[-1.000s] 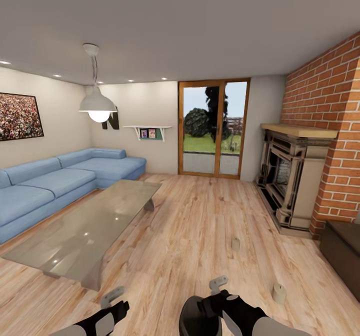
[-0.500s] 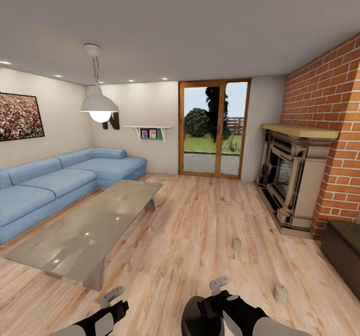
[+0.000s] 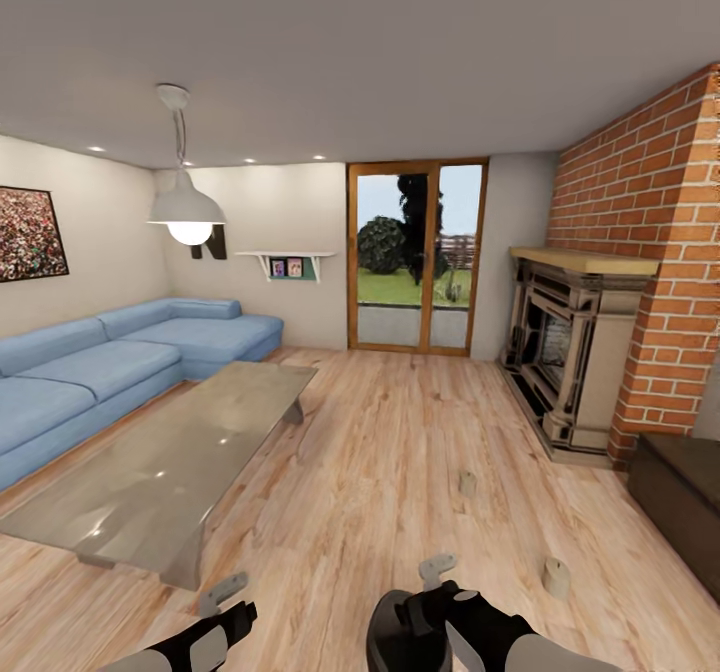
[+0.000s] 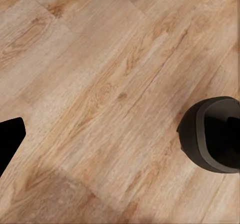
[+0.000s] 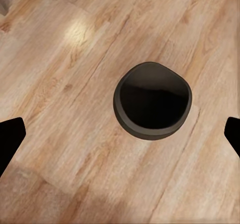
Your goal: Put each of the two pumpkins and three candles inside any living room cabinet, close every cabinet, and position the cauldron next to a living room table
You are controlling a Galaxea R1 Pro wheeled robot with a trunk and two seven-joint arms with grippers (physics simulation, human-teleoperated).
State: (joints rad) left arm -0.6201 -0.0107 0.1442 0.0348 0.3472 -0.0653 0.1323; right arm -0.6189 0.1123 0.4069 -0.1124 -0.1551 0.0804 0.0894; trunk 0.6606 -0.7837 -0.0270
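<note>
Beneath right pincer (image 5: pixel 120 134), cauldron (image 5: pixel 152 100); ahead, two candles (image 3: pixel 556 576).

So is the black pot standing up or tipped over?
Standing up: the cauldron sits on the wood floor, its open mouth facing straight up.

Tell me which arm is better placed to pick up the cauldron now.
Right, probably. The cauldron lies on the floor centred between the open right gripper fingertips in its wrist view; for the left gripper it sits off to one side.

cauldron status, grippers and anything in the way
Right gripper open above the cauldron, empty. Left gripper open, empty. Cauldron upright on bare floor, table off to its left. Two candles on floor to the right.
</note>
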